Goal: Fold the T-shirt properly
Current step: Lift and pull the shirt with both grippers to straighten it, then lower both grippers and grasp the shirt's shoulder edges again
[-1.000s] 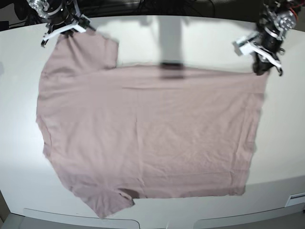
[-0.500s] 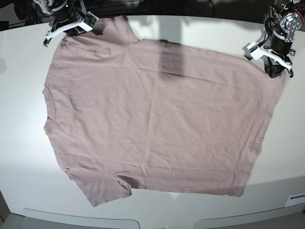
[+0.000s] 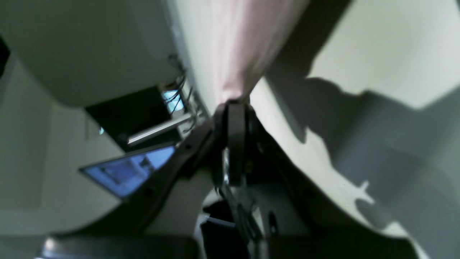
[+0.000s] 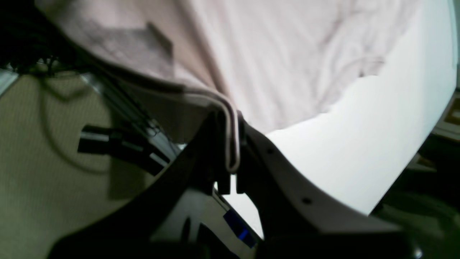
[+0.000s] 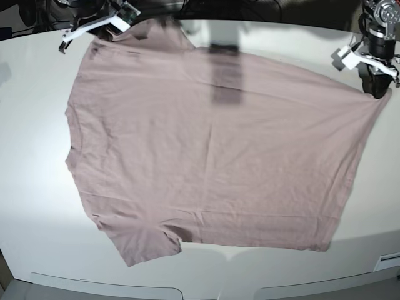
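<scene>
The mauve-pink T-shirt (image 5: 206, 150) lies spread across the white table (image 5: 31, 125), neck side to the left and hem to the right. My left gripper (image 5: 377, 89) is at the back right, shut on the shirt's far hem corner. In the left wrist view the fingers (image 3: 235, 118) pinch the cloth (image 3: 248, 46), which pulls taut away from them. My right gripper (image 5: 107, 26) is at the back left, shut on the far sleeve and shoulder edge. In the right wrist view its fingers (image 4: 219, 144) clamp a folded hem of the cloth (image 4: 287, 54).
A dark shadow (image 5: 225, 81) falls across the shirt near the back edge. Cables and dark gear sit behind the table's back edge (image 5: 206, 9). A small white label (image 5: 390, 259) is at the front right. A lit screen (image 3: 133, 169) shows beyond the table.
Both grippers have moved to the right, dragging the shirt with them. The folded far half has opened out and the shirt now lies flatter and more stretched.
</scene>
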You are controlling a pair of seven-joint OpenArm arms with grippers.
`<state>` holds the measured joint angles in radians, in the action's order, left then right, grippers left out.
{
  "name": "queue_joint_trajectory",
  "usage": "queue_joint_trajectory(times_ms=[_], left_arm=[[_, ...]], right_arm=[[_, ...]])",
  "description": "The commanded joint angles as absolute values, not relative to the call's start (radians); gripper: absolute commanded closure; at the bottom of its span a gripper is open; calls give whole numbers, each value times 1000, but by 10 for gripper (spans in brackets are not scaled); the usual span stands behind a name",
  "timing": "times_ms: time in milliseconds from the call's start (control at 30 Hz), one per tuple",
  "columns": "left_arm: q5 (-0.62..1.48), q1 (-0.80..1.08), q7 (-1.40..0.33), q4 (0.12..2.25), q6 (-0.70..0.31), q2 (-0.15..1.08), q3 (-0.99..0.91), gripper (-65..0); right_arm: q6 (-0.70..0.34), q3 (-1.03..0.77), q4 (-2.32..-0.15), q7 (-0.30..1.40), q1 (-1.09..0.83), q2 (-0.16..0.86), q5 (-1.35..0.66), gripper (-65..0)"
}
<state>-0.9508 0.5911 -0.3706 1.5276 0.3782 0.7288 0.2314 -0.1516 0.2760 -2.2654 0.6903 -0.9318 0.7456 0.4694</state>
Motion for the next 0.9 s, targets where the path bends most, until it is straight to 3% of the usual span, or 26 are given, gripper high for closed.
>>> queue_joint_trajectory(times_ms=[0,300,567,867], left_arm=[[-962,615,-389,1541,415,746,202,0],[-979,773,-337,1620,428,746,25,0],[-976,795,-344,1783,427,745,21,0],[-911,748,-315,1808,426,745,21,0]], right_arm=[[-130,273,-2293,690,-940,757,480,0],[-102,187,-2339,680,-939,756,494,0],[-103,46,-2350,659,-939,757,433,0],[-129,14,-2350,636,-852,756,282,0]])
